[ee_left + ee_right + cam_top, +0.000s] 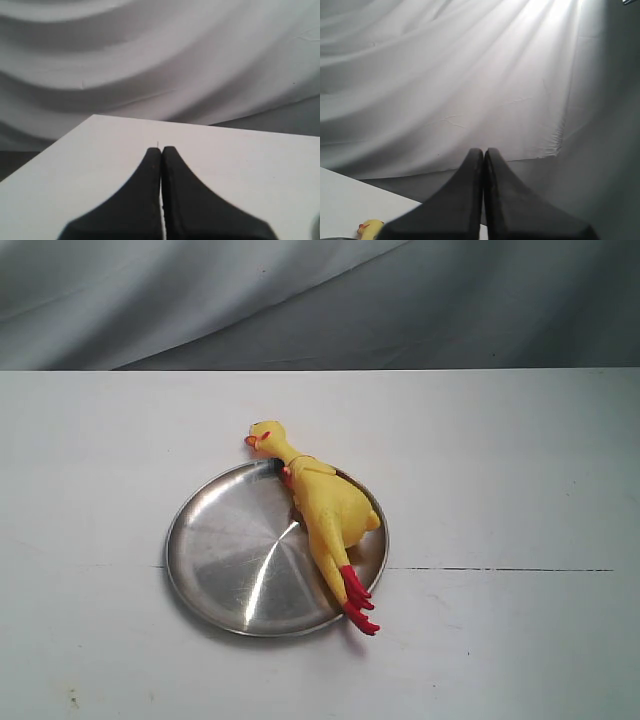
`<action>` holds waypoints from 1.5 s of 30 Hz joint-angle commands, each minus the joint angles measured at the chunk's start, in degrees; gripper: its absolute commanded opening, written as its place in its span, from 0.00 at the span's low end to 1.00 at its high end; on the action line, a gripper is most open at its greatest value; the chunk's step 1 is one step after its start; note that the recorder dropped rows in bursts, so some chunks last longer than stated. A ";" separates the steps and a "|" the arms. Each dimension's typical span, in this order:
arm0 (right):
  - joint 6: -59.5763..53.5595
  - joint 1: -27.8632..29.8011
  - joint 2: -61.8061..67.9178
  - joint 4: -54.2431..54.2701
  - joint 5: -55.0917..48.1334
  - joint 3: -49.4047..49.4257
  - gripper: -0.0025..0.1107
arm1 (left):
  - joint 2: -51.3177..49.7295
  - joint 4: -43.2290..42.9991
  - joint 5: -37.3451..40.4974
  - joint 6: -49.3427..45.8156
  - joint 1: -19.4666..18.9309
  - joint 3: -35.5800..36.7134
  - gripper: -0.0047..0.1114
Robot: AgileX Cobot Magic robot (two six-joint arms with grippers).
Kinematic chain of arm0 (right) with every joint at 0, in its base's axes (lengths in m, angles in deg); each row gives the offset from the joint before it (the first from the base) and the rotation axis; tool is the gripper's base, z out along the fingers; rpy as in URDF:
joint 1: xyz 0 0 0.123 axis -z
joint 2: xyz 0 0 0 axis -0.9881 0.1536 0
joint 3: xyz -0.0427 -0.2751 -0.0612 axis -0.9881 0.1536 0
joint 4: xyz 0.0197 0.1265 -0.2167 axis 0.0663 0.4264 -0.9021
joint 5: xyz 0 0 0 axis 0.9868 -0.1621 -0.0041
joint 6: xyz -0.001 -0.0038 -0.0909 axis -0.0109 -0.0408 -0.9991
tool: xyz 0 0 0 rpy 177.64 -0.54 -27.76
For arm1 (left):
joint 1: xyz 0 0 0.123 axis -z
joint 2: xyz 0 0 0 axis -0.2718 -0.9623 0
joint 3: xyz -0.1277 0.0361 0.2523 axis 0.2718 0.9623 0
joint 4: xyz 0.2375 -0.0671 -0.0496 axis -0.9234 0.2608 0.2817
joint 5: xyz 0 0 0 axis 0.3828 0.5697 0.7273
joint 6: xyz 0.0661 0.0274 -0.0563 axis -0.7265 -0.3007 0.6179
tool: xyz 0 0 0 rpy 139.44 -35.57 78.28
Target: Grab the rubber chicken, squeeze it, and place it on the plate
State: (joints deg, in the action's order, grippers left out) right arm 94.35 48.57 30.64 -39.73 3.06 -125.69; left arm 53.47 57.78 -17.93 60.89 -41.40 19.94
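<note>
The yellow rubber chicken (318, 512) lies across the right side of the shiny steel plate (225, 560), on the white table. Its head hangs over the plate's far rim and its red feet stick out past the near right rim. Neither arm shows in the exterior view. My left gripper (161, 149) is shut with nothing between its black fingers, above a bare table corner. My right gripper (484, 151) is shut and empty too, facing the grey cloth. In the right wrist view the rubber chicken's head (370, 227) peeks in at the frame's edge.
The white table (520, 470) stretches wide around the plate, with a thin dark seam (500, 569) running rightward from it. A grey cloth backdrop (300, 300) hangs behind the far edge.
</note>
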 commanded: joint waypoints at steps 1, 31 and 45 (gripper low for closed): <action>0.42 0.09 -0.17 0.30 0.01 0.23 0.02 | 1.00 -0.59 1.38 2.27 -0.41 3.62 0.04; 0.42 0.09 -0.17 0.44 0.24 0.23 0.02 | 1.00 -0.19 -2.49 3.17 -0.41 13.18 0.04; 0.42 0.09 -0.17 0.44 0.24 0.23 0.02 | 1.00 -0.19 -2.49 3.17 -0.41 13.18 0.04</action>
State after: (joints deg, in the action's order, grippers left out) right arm 94.48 48.57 30.64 -39.49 3.06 -125.69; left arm 54.23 57.34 -19.42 63.81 -41.76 32.85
